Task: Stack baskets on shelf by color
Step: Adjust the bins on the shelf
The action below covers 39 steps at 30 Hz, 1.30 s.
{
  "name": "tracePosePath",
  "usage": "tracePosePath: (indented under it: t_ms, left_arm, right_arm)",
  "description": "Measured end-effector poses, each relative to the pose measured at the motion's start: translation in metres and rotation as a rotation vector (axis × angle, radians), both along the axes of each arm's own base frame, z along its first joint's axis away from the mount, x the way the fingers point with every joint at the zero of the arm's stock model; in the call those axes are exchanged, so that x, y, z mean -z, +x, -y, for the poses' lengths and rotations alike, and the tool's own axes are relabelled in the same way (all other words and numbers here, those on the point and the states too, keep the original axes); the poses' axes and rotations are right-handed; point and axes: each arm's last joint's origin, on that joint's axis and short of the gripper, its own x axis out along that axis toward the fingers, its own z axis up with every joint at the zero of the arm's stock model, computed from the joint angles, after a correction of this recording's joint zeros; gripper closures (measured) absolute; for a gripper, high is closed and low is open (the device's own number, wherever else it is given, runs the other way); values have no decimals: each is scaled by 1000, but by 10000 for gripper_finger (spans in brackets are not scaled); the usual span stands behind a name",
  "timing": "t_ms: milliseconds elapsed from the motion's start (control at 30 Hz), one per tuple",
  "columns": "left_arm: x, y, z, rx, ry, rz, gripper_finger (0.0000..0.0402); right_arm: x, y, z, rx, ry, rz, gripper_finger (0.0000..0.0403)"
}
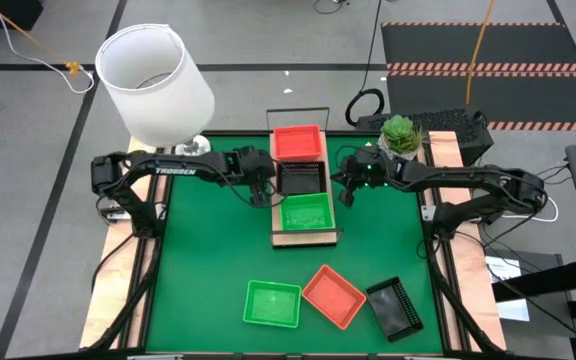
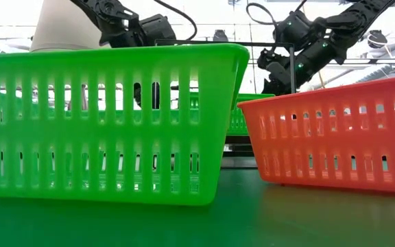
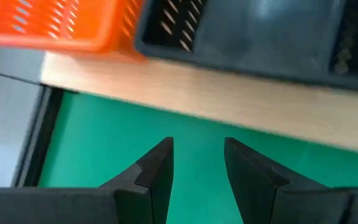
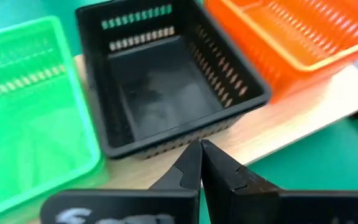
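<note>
The shelf, a light-wood plank, lies in the middle of the green mat. On it sit an orange basket, a black basket and a green basket in a row, each on its base. My left gripper hovers open just left of the plank, beside the black basket. My right gripper hangs shut just right of the plank, its tips pointing at the black basket. Neither holds anything.
Three loose baskets lie near the mat's front edge: green, orange and black. A white lampshade stands at the back left. A small plant stands at the back right. Bare mat lies between shelf and loose baskets.
</note>
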Motion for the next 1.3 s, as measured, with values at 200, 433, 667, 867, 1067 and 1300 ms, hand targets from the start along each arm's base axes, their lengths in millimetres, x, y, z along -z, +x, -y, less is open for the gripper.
tracePosePath:
  t_ms: [200,433,667,867,1067,1300]
  left_arm:
    - [-6,-9,11,15,-29,-51,256]
    - [-34,-24,36,58,-100,11,256]
    - [-61,-36,51,76,-96,123,256]
    - [-64,-36,54,97,-87,139,256]
    - [-64,-34,54,115,-73,143,256]
    - [-66,-31,53,132,-55,176,256]
  right_arm:
    - [2,-1,-4,-70,93,-1,403]
    - [8,-5,-10,-133,170,-62,403]
    - [10,-1,-23,-187,178,-83,403]
    - [10,3,-37,-236,187,-83,403]
    - [9,6,-44,-250,201,-70,403]
    - [6,9,-48,-266,193,-34,403]
